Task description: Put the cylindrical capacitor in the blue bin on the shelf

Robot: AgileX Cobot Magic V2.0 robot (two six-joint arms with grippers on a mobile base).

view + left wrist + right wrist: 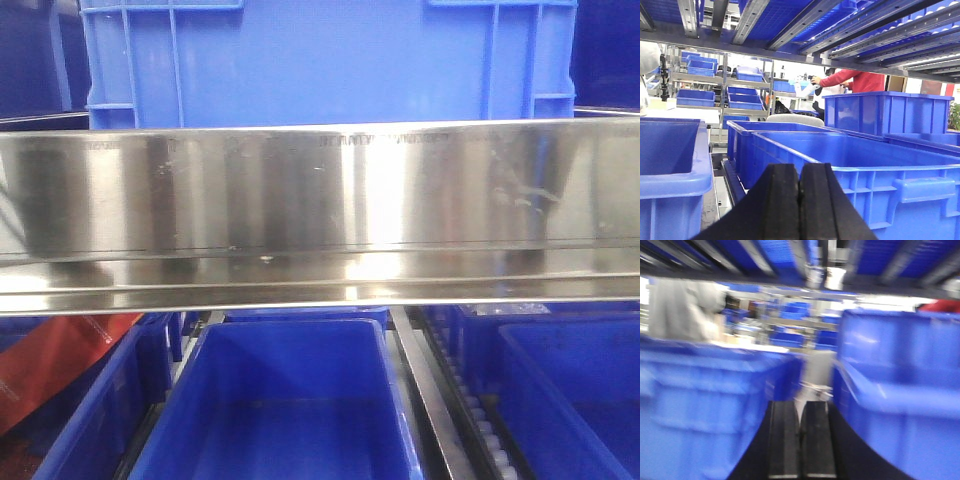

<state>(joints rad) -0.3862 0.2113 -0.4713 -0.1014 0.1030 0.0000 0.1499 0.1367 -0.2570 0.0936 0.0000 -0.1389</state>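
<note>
Right wrist view: right gripper (800, 427) closed on nothing in front of blue bins — cylindrical capacitor not placed yet.
Blur is smearing that view, but the fingers are shut against each other, with a blue bin (900, 390) sitting just to their right on the shelf (320, 215). Left gripper (800, 187) is sitting clenched on nothing in front of another bin (865, 165). Grasping the capacitor, then the drop into the bin, is looking like what's left.
</note>
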